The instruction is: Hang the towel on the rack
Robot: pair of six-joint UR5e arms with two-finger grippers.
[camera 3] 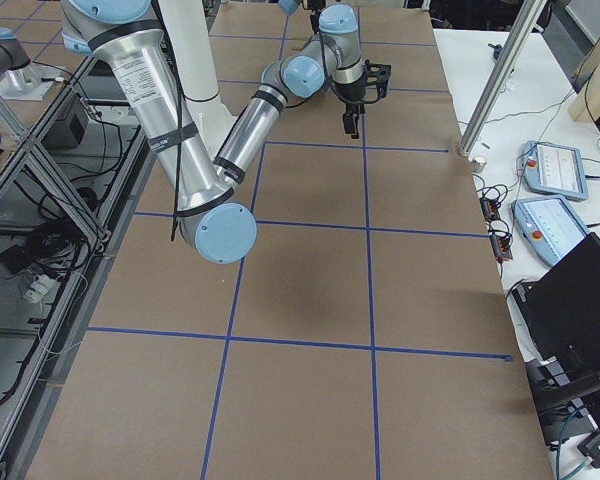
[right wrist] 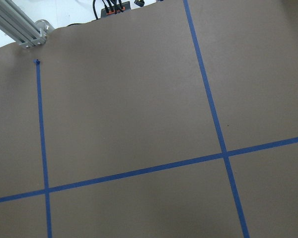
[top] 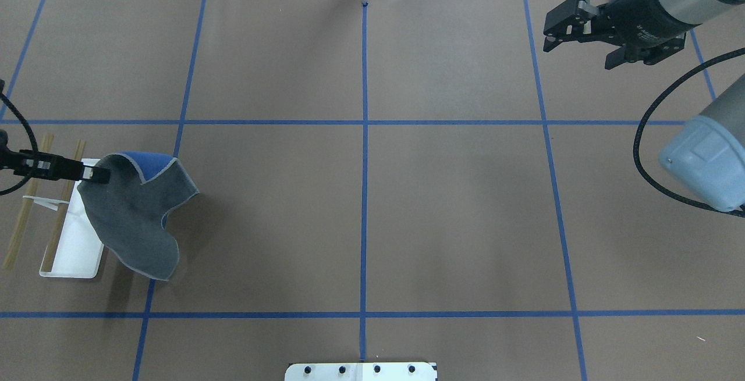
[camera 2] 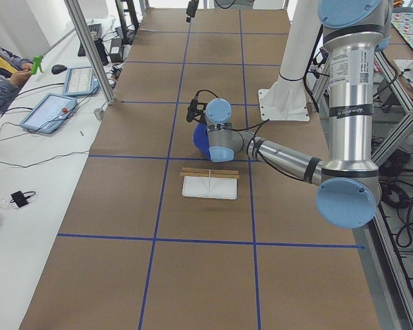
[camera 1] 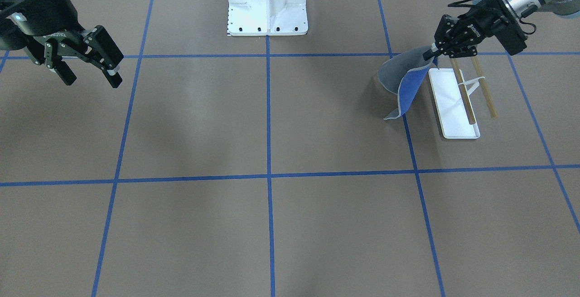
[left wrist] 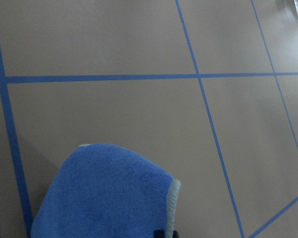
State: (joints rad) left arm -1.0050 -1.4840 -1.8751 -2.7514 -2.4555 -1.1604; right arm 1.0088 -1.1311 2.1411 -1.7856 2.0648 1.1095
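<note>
Front view: left gripper (camera 1: 432, 53) pinches a corner of the towel (camera 1: 411, 86), hanging limp beside the rack (camera 1: 454, 125) at the right of the picture (camera 1: 272, 224); right gripper (camera 1: 93, 80) spread, empty. Overhead: soft, light cloth sags. Left wrist view, cropped: grip seems on the stitched edging, a sound hold.

"ROBOTIQ" on left gripper (camera 1: 430, 54), right gripper (camera 1: 93, 80)

In the overhead view my left hand (top: 96, 175) runs off the picture's edge; only its fingertips (top: 102, 175) show, pinched on the towel (top: 131, 218). Beneath that hand, the towel covers one side of the rack (top: 70, 262). In the left-end view, my left arm (camera 2: 261, 148) hides most of the towel; my wrist camera crops it.
</note>
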